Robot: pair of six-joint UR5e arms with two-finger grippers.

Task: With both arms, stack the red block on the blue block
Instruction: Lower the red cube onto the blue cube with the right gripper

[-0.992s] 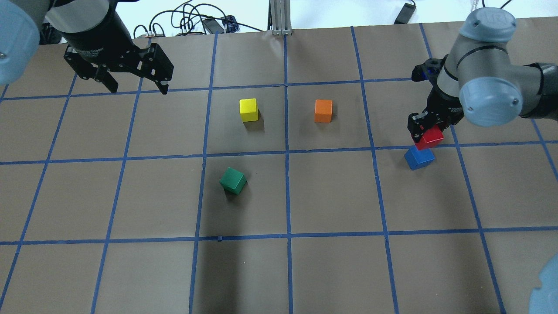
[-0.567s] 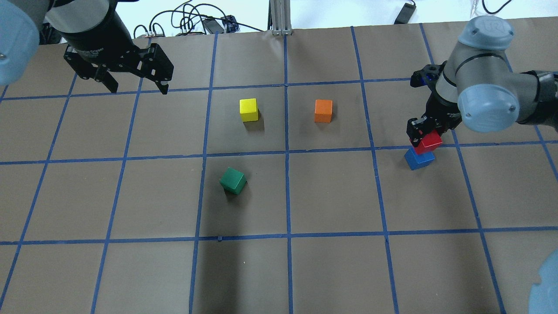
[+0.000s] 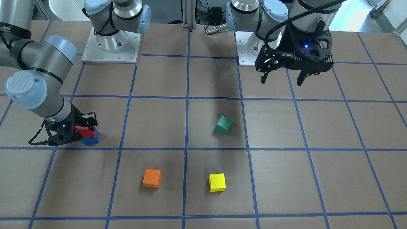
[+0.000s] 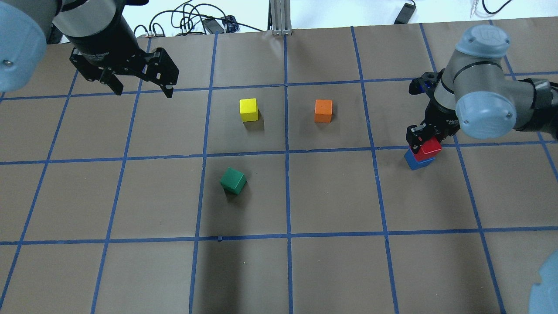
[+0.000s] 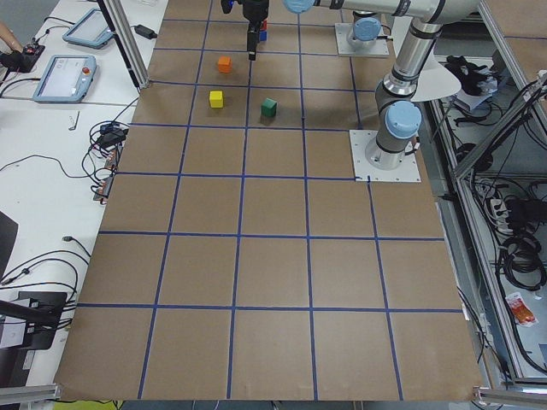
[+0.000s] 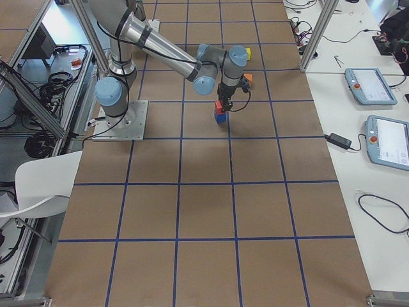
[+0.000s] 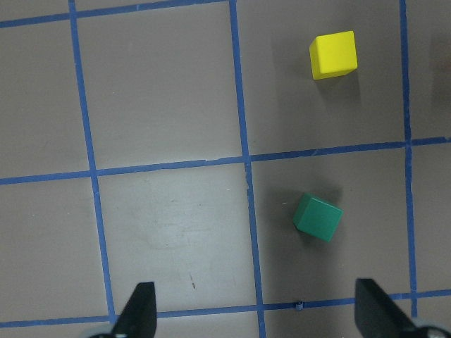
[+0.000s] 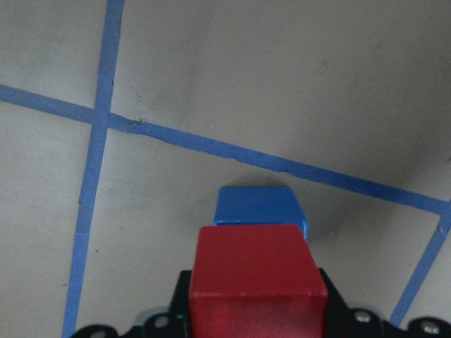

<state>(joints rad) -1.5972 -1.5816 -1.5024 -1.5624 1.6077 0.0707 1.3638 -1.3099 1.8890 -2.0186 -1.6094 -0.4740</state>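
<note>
The table (image 4: 331, 196) is covered in brown paper taped into squares with blue lines. The blue block (image 4: 418, 160) sits beside one tape crossing. The right gripper (image 4: 425, 139) is clamped on the red block (image 4: 430, 146) directly over the blue block, a little off-square; I cannot tell whether the two touch. From the blue block towards the table's middle lie the orange block (image 4: 323, 110), then the yellow block (image 4: 248, 109) and the green block (image 4: 233, 180). Farthest from the blue block, the left gripper (image 4: 143, 89) hangs with its fingers spread wide. Cables (image 4: 192, 22) trail off the far edge; a white bench carries tablets (image 6: 367, 85).
</note>
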